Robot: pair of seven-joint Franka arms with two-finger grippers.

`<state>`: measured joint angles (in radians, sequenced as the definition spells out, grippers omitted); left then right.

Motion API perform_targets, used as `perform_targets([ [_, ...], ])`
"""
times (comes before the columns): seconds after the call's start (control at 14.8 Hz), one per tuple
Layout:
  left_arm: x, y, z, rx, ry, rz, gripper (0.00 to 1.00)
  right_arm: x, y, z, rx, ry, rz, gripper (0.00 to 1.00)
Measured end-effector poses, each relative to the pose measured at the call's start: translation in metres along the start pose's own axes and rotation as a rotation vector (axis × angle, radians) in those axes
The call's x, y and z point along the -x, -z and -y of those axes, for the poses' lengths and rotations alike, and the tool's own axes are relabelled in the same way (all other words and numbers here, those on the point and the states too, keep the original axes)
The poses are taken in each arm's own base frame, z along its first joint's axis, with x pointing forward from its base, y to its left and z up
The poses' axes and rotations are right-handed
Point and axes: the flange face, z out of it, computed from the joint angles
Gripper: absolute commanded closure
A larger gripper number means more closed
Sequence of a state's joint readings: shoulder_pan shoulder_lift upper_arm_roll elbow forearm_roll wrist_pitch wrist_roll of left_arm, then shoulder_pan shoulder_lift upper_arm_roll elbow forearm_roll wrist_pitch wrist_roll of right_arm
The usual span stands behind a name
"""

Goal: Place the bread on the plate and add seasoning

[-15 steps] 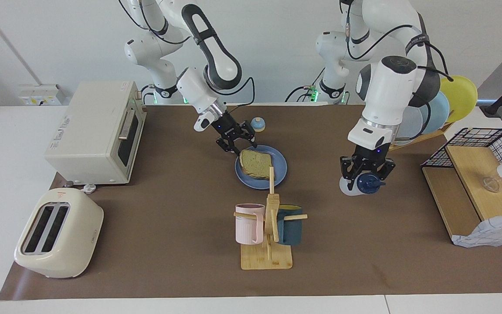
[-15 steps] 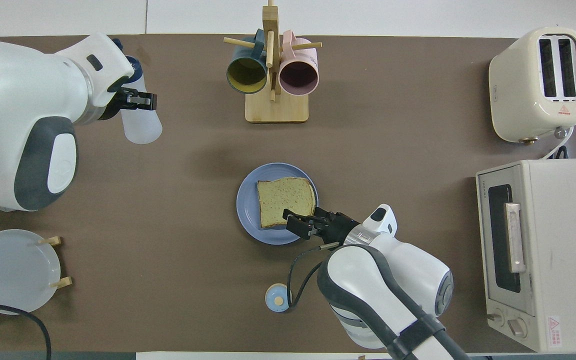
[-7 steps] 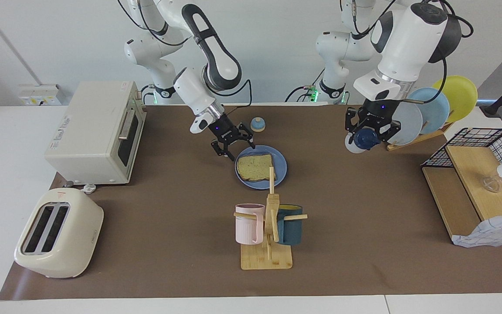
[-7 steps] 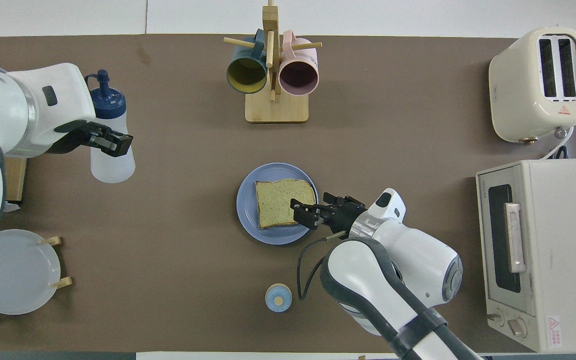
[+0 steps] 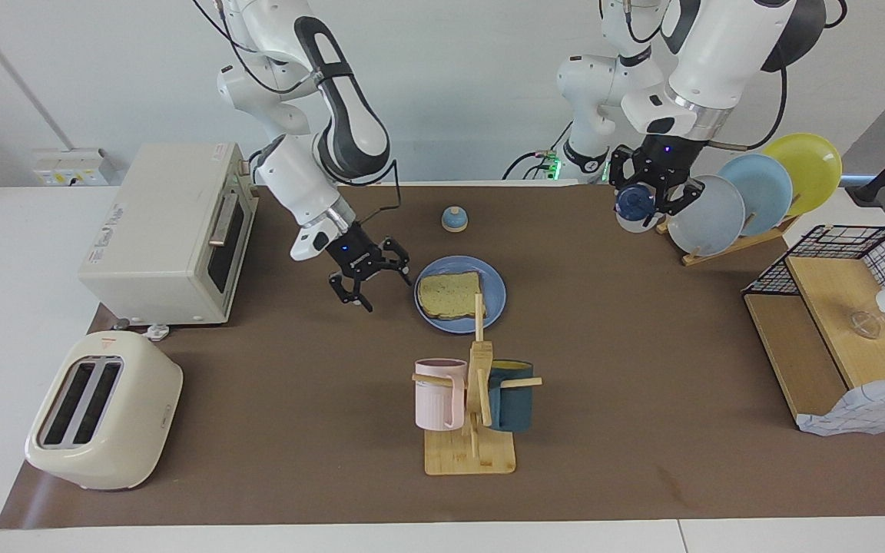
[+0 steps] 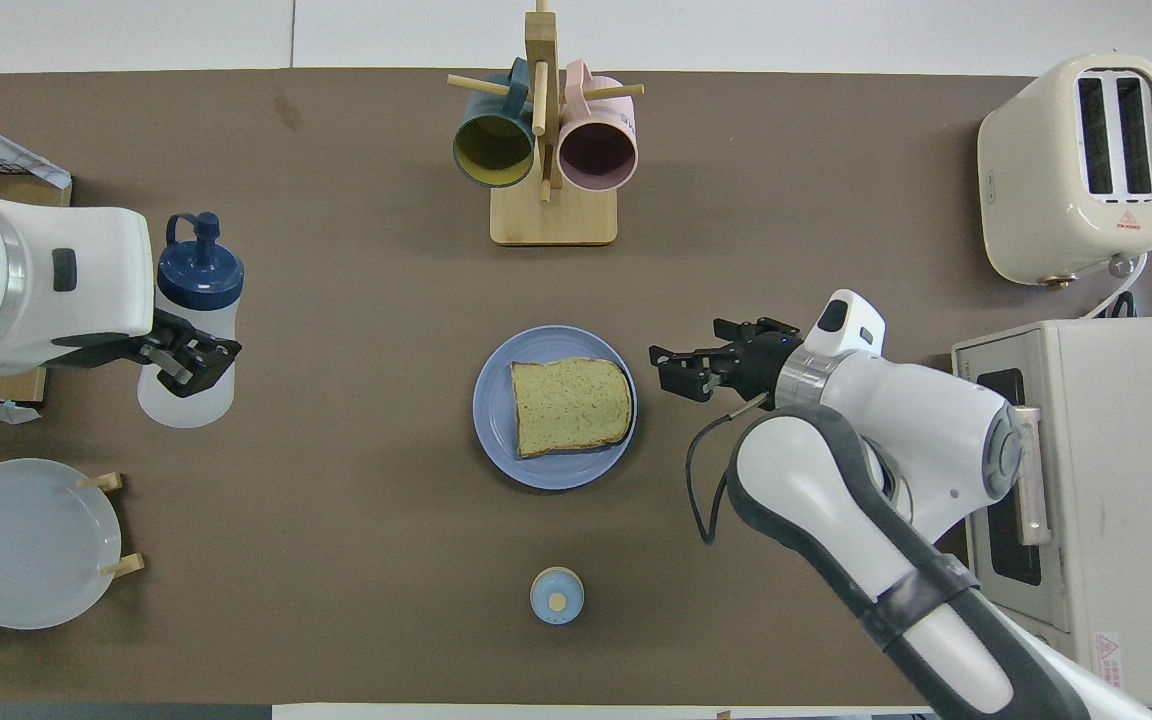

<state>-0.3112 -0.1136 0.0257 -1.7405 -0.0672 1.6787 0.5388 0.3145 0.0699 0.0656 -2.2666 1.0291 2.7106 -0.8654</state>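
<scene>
Your left gripper (image 5: 654, 201) grips the seasoning (image 5: 634, 209) aloft. Your right gripper (image 5: 369, 278), jaws apart, hangs beside the plate (image 5: 495, 296) bearing the bread (image 5: 450, 294).

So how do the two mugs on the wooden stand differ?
One mug is pink; the other is dark teal. The pink mug's inside is dull pink, the teal mug's yellowish. The pink mug hangs toward the right arm's end of the table, the teal mug toward the left arm's. Both hang on pegs of one stand.
</scene>
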Motion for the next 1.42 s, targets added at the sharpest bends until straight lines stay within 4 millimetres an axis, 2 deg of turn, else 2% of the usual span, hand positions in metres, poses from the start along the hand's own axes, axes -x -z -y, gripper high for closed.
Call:
perform_targets([
  [0.2, -0.003, 0.004, -0.03, 0.023, -0.103, 0.032, 0.5, -0.031, 0.042, -0.055, -0.003, 0.113, 0.103, 0.0],
  [0.34, -0.005, 0.004, -0.05, 0.041, -0.165, 0.06, 0.5, -0.045, 0.07, -0.079, 0.004, 0.122, 0.175, 0.0],
  [0.41, -0.005, 0.004, -0.057, 0.048, -0.199, 0.071, 0.5, -0.051, 0.08, -0.082, 0.005, 0.101, 0.205, 0.0],
  [0.54, -0.003, 0.005, -0.063, 0.062, -0.268, 0.087, 0.5, -0.059, 0.089, -0.071, -0.012, 0.024, 0.248, 0.0],
  [0.74, 0.002, 0.004, -0.066, 0.084, -0.345, 0.113, 0.5, -0.068, 0.105, -0.033, -0.035, -0.137, 0.297, 0.0],
  [0.81, 0.003, 0.004, -0.067, 0.09, -0.366, 0.119, 0.5, -0.071, 0.113, -0.011, -0.039, -0.191, 0.31, 0.0],
  [0.95, 0.004, 0.002, -0.068, 0.096, -0.388, 0.123, 0.5, -0.076, 0.127, 0.045, -0.043, -0.271, 0.324, 0.0],
  [1.15, 0.005, -0.004, -0.082, 0.103, -0.419, 0.134, 0.51, -0.077, 0.142, 0.117, -0.087, -0.382, 0.321, 0.0],
  [1.28, 0.005, -0.007, -0.089, 0.106, -0.466, 0.133, 0.52, -0.085, 0.154, 0.147, -0.148, -0.476, 0.302, 0.06],
  [1.42, 0.005, -0.008, -0.09, 0.109, -0.532, 0.129, 0.53, -0.099, 0.169, 0.174, -0.182, -0.531, 0.281, 0.17],
])
